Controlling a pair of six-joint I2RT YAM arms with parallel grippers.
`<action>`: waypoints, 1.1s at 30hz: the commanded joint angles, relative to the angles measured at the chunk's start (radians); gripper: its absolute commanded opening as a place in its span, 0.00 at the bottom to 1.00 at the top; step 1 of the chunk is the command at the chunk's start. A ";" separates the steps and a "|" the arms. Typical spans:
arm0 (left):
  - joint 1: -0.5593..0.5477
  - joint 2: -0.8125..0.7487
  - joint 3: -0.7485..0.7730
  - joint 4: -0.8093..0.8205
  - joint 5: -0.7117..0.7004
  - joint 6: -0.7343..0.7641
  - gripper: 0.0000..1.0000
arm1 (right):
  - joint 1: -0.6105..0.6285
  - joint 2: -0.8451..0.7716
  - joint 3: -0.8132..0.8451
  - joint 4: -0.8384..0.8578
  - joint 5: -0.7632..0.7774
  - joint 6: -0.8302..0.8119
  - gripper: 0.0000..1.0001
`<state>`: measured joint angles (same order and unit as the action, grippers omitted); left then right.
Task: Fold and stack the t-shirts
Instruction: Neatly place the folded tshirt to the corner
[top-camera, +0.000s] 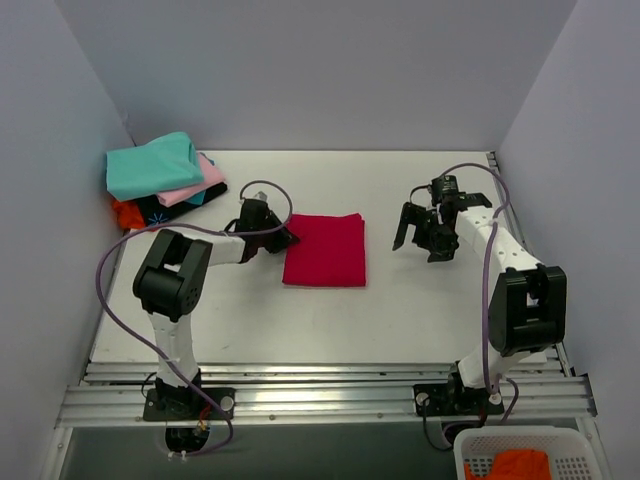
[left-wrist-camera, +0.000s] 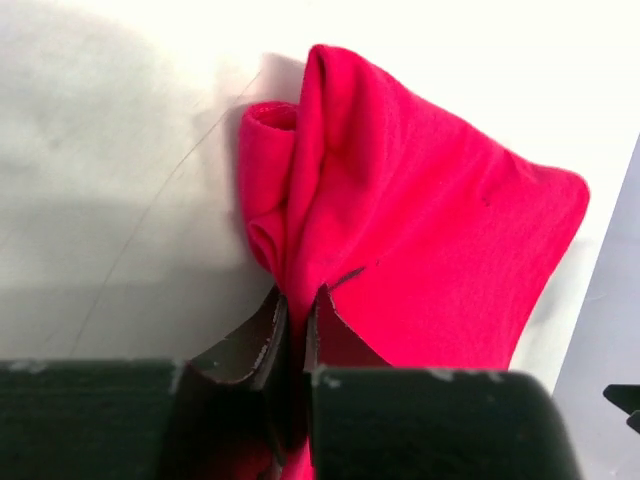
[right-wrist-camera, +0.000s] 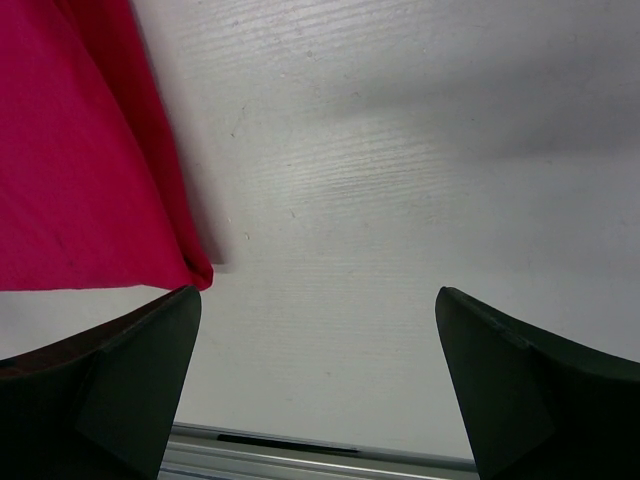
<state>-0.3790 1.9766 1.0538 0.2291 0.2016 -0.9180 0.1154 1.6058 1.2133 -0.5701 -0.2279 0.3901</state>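
Observation:
A crimson-red t-shirt (top-camera: 325, 250) lies folded into a rectangle in the middle of the table. My left gripper (top-camera: 283, 238) sits at its left edge, shut on a bunched fold of the red cloth (left-wrist-camera: 400, 220); the cloth rises in a ridge from between the two dark fingers (left-wrist-camera: 255, 340). My right gripper (top-camera: 420, 238) hovers to the right of the shirt, open, with only bare table between its fingers (right-wrist-camera: 130, 390); the shirt's corner (right-wrist-camera: 90, 190) shows at the left of the right wrist view. A stack of folded t-shirts, teal (top-camera: 150, 165) on top of pink, black and orange, lies at the back left.
Grey walls close in the table on the left, back and right. A metal rail (top-camera: 330, 385) runs along the near edge. A white basket (top-camera: 520, 455) holding orange cloth stands below the table at the bottom right.

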 joint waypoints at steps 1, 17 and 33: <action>-0.005 0.079 0.040 -0.112 -0.008 0.036 0.08 | -0.013 -0.055 -0.009 -0.045 0.013 -0.016 1.00; 0.221 0.140 0.730 -0.703 0.065 0.418 0.02 | -0.033 -0.073 -0.047 0.027 -0.044 0.036 1.00; 0.373 0.327 1.233 -0.952 0.114 0.498 0.02 | -0.048 -0.027 -0.034 0.021 -0.048 0.013 1.00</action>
<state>-0.0422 2.3119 2.2227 -0.6964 0.2783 -0.4351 0.0769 1.5688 1.1683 -0.5304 -0.2642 0.4164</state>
